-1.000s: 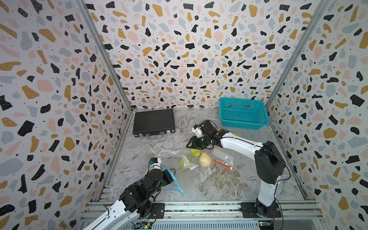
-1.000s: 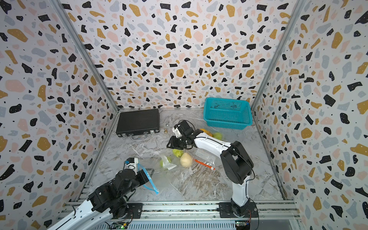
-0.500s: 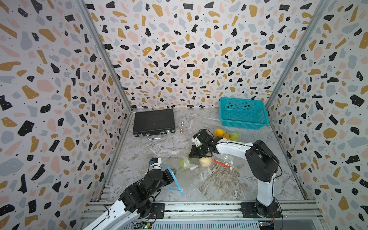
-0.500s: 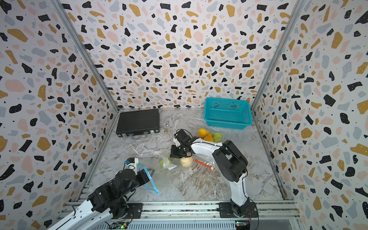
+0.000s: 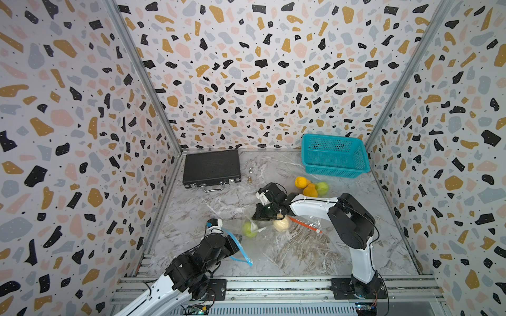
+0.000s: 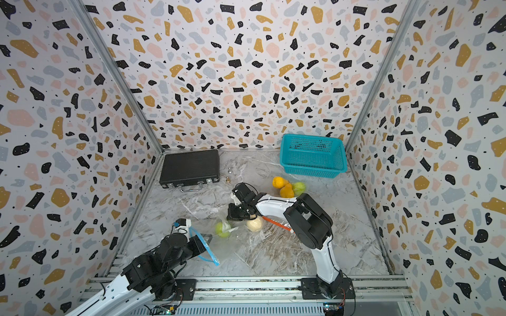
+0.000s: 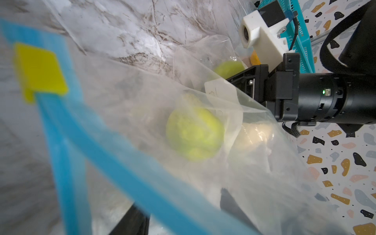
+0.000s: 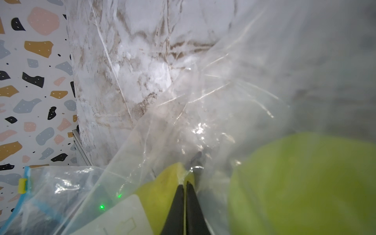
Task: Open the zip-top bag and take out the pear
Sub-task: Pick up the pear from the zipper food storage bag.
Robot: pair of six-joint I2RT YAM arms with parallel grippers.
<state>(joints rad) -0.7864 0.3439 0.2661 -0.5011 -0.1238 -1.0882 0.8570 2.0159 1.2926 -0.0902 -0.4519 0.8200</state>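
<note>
The yellow-green pear (image 5: 248, 229) lies inside the clear zip-top bag with a blue zip rim (image 5: 254, 241) on the marble counter (image 5: 301, 260), at 9 o'clock of a pale round fruit (image 5: 281, 225). The right gripper (image 8: 184, 183), at 2 o'clock of the pear, is clenched on a pinch of film. Whether the left gripper (image 5: 235, 245) at the rim grips, I cannot tell. The film is likely thin and slippery and the pear firm and prone to roll, so take it across its belly.

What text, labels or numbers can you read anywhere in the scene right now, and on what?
No text is legible.
Faint marks on the white label at the zip-top bag: too blurred to read.
No print visible on the black case or the teal basket.
</note>
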